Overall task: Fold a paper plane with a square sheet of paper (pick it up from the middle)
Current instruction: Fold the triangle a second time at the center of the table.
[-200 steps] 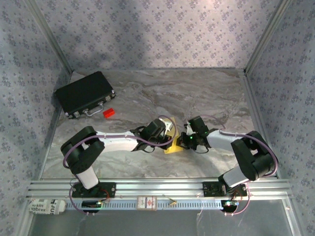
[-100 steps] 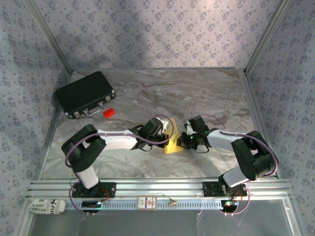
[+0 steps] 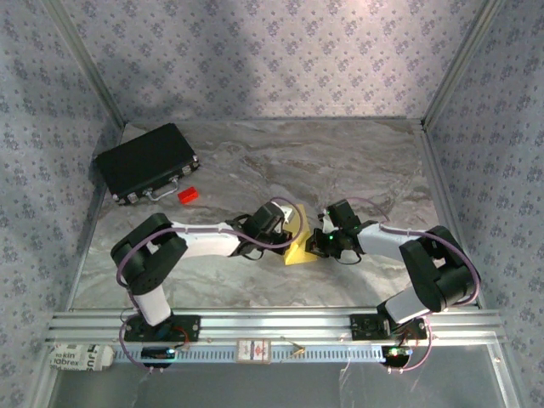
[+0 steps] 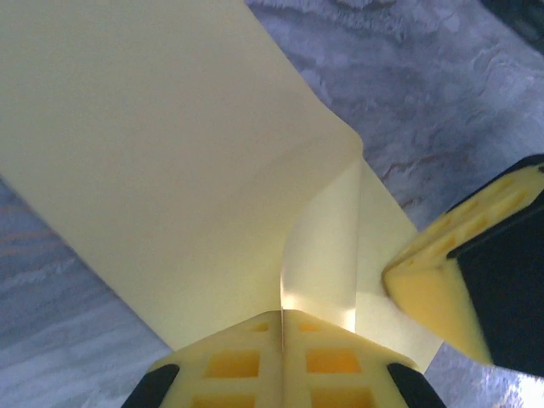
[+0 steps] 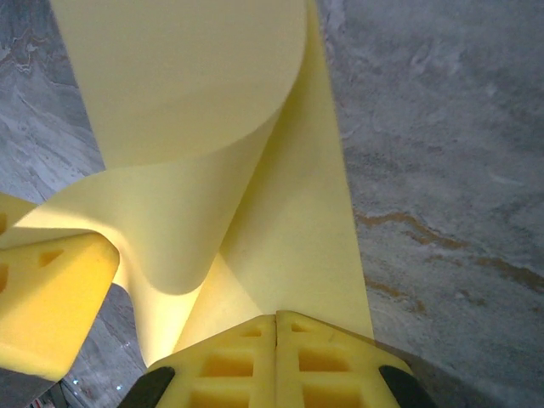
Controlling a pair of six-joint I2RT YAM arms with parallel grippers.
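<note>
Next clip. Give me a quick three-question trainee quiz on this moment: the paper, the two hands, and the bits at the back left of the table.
1. True or false: the left hand and the right hand are both shut on the yellow sheet of paper.
2. The small red block lies: A) on the sheet; B) on the table beside the black case; C) in the right hand.
3. Short answer: does the sheet lie flat, or is part of it curled up?
Key: 1 true; 2 B; 3 part of it is curled up.
</note>
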